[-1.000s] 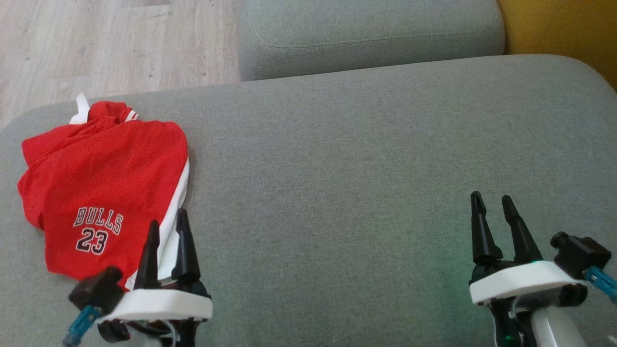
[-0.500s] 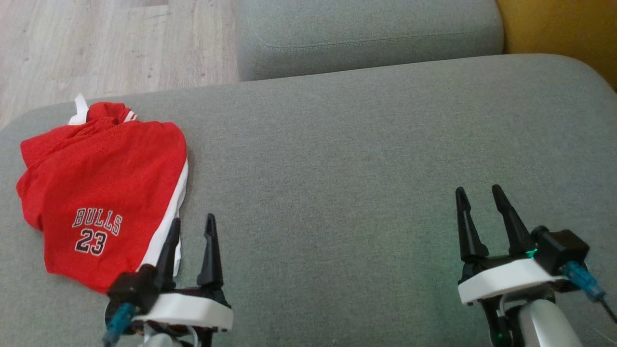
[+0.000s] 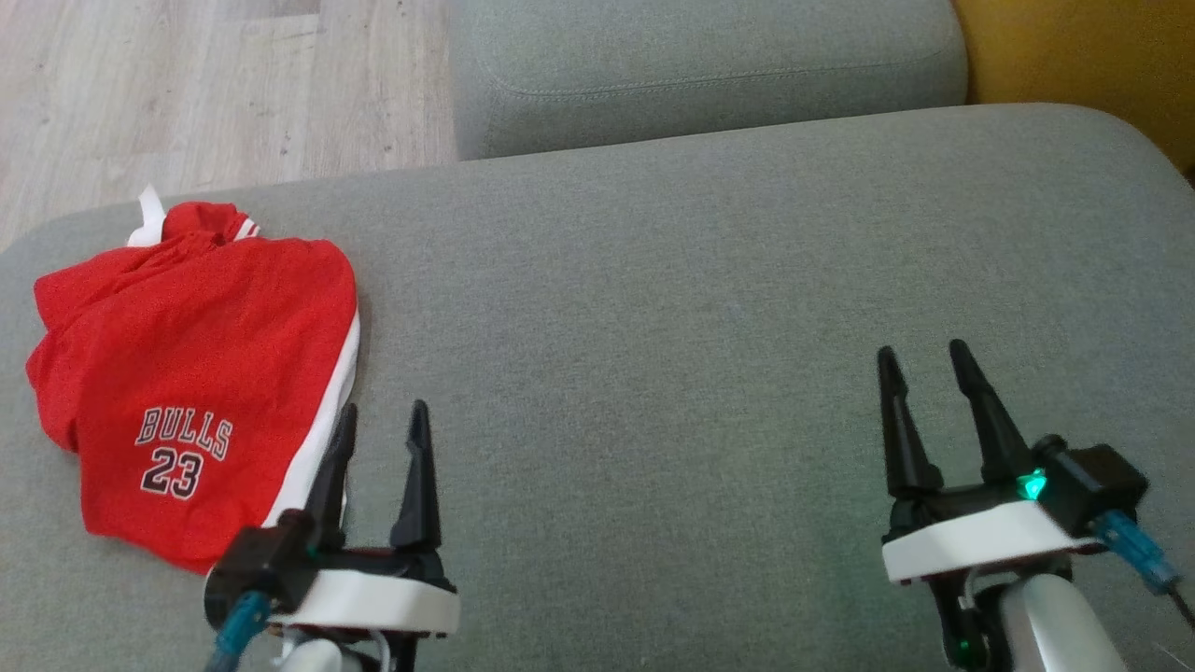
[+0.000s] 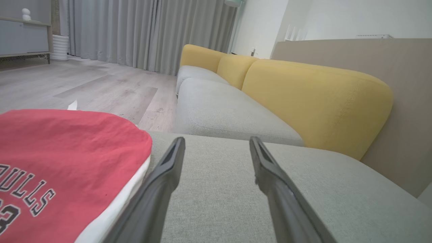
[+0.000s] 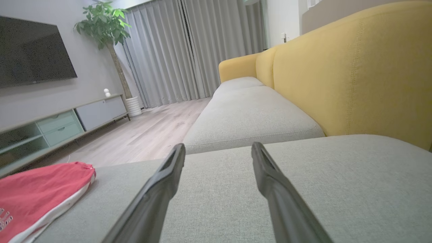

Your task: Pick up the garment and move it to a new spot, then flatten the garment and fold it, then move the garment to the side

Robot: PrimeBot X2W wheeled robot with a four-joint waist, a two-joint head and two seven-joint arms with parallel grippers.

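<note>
The garment [image 3: 187, 373] is a red pair of shorts with white trim and "BULLS 23" printed on it, lying folded at the left end of the grey sofa cushion [image 3: 672, 308]. In the left wrist view the garment [image 4: 60, 158] lies at the lower left; in the right wrist view the garment [image 5: 37, 192] lies far left. My left gripper [image 3: 383, 420] hovers open just right of the garment's white edge, holding nothing. My right gripper [image 3: 920, 364] is open and empty over bare cushion at the right.
A second grey cushion [image 3: 700, 65] adjoins the far side. Yellow backrests [image 4: 314, 98] run along the right. Wooden floor [image 3: 205, 84] lies beyond the far left edge. A TV unit [image 5: 60, 125] and a plant [image 5: 108, 30] stand across the room.
My left gripper has moved right, off the garment's lower right corner to beside its white edge. My right gripper has shifted slightly left and forward. The garment has stayed put.
</note>
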